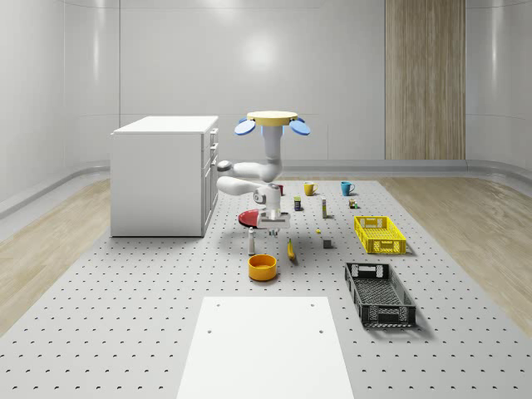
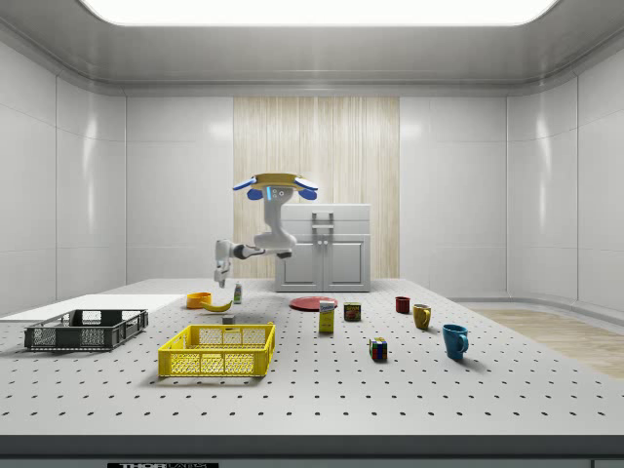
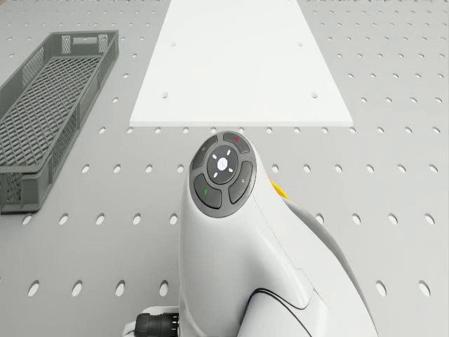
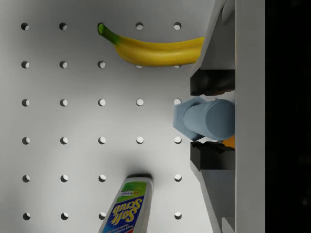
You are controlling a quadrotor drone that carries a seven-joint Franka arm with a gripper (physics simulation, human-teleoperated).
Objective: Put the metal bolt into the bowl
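**My desk and what lies on it**

My desk (image 1: 125,316) is a grey perforated board. A white sheet (image 1: 266,345) lies at the bottom centre of the whole-scene view. At lower right sits a black crate (image 1: 380,293), with a yellow crate (image 1: 379,233) above it. Near the centre are an orange bowl (image 1: 262,267), a banana (image 1: 291,249), a cleanser bottle (image 1: 251,242) and a red plate (image 1: 249,218). Three mugs (image 1: 309,189) stand farther back. A white cabinet (image 1: 162,176) stands at left.
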